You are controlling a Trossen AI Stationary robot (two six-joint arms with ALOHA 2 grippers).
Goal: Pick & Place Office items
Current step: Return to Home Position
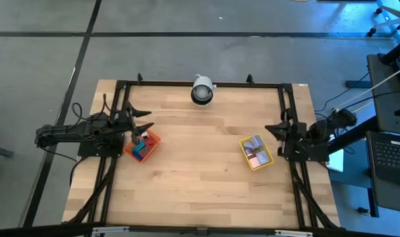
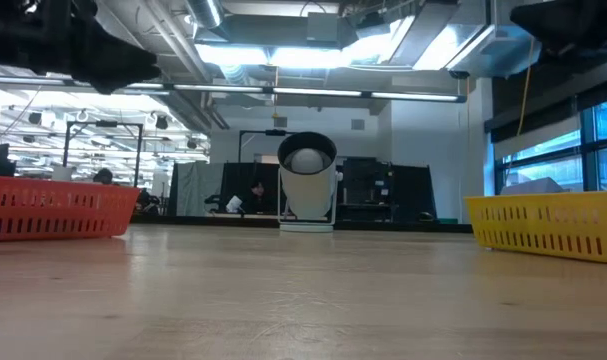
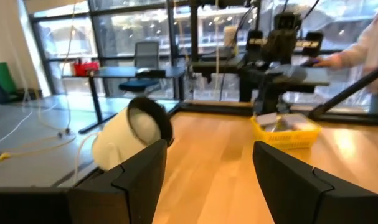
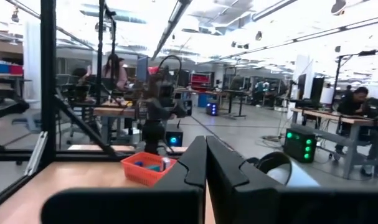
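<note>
Small office items lie in two trays on the wooden table. Red, blue and teal pieces (image 1: 140, 147) fill the orange tray (image 1: 153, 139) at the left. Lavender and pink pieces (image 1: 254, 150) lie in the yellow tray (image 1: 265, 161) at the right. My left gripper (image 1: 147, 120) hovers open just beyond the orange tray's far side, pointing level toward the table's right; in its wrist view the gripper (image 3: 207, 180) has nothing between its fingers. My right gripper (image 1: 271, 129) is shut and empty at the right edge, beyond the yellow tray; its wrist view (image 4: 205, 168) looks across at the orange tray (image 4: 146, 168).
A white cylindrical lamp (image 1: 201, 90) stands at the middle of the far edge. A black frame (image 1: 186, 83) runs round the table. Bare wood (image 1: 200, 158) lies between the trays. People sit at desks (image 4: 114, 74) in the room beyond, and a sleeve (image 3: 372, 43) shows past the right edge.
</note>
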